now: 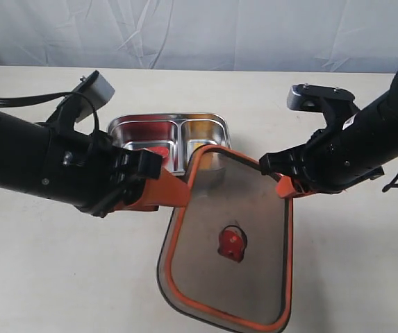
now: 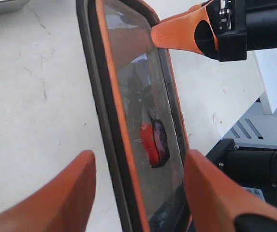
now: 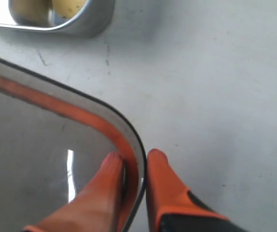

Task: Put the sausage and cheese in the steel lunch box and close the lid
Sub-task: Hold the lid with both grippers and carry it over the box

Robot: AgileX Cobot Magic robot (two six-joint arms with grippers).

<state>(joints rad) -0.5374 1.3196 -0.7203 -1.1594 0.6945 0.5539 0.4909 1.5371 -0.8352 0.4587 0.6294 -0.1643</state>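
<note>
Box: steel box [image 1: 167, 118] sits mid table [image 1: 39, 277], twd the far edge. Top open, lid not on it yet.
Sausage: red sausage [image 1: 159, 150] lies in the big part of the box, L side.
Cheese: yellow cheese [image 1: 200, 129] is in the small part, R side. The lid hides some of that part.
Lid: dark lid [image 1: 244, 198] w/ orange rim, tilted up in front of the box, twd the near edge. Its far corner covers the box's near R corner in the ext view. Can't tell if its near end touches the table.
Tab: small red tab [image 1: 231, 243] in the mid of the lid.
L gripper: L gripper [image 1: 178, 193] is at the lid's L edge, near the far end. Its fingers [image 2: 56, 193] are wide apart, one on each side of the lid. A gap shows by one finger, so no tight pinch.
R gripper: R gripper [image 1: 283, 186] is at the lid's R edge, far end. Its fingers [image 3: 167, 188] are close together & pinch the rim btw them.
</note>
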